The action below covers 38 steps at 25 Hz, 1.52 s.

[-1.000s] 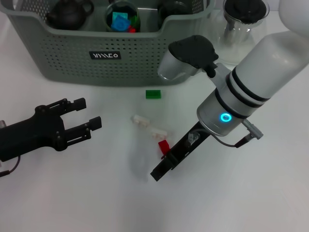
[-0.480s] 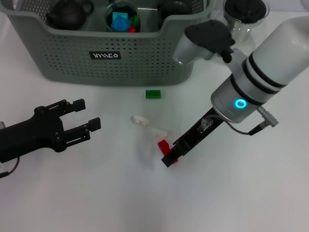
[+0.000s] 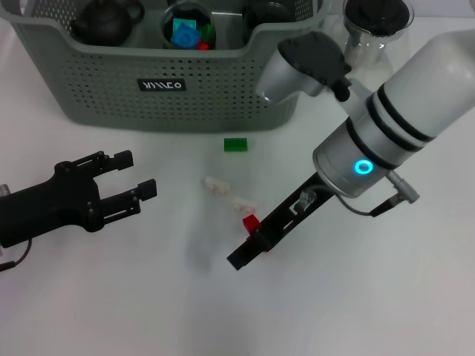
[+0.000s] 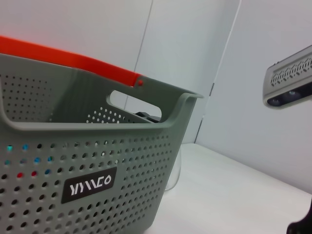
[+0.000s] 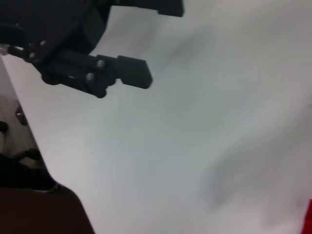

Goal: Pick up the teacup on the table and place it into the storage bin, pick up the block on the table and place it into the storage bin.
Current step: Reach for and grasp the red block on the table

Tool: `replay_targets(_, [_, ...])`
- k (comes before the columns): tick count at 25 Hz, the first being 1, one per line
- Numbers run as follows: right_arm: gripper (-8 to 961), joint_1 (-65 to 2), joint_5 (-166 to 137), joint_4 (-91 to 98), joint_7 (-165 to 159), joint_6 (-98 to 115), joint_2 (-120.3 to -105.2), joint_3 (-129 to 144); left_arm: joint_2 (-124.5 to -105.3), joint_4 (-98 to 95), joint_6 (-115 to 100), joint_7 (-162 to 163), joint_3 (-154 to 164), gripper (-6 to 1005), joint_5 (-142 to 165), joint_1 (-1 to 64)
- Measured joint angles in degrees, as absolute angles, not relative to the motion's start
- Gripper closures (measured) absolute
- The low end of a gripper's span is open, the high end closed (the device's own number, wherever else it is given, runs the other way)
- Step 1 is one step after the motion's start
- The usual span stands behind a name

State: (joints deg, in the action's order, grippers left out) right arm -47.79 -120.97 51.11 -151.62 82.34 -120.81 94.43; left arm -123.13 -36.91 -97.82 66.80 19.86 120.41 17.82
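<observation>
The grey-green storage bin stands at the back, and also fills the left wrist view. Inside it are a dark teapot, a dark teacup and a glass bowl of coloured blocks. No teacup stands on the table. A green block lies just before the bin. A red block and two clear blocks lie mid-table. My right gripper reaches down low over the table, right beside the red block. My left gripper is open and empty at the left.
A clear glass pot with a black lid stands to the right of the bin, behind my right arm. The right wrist view shows the white table and my left gripper farther off.
My right gripper swung right and back toward the red block, then returned down-left past it. The red block has barely shifted. The left arm has not moved.
</observation>
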Motion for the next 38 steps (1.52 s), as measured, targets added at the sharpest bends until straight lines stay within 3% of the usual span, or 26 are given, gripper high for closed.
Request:
replay_targets(26, [404, -47.0, -120.8, 44.6, -151.9, 79.0, -120.07, 93.8, -123.23, -36.9, -98.2, 66.8, 19.9, 276, 120.4, 17.4])
replay_targets(38, [405, -42.1, -129.4, 59.2, -151.9, 83.1, -120.19, 92.7, -123.30, -36.8, -98.4, 66.8, 20.1, 276, 120.4, 17.2])
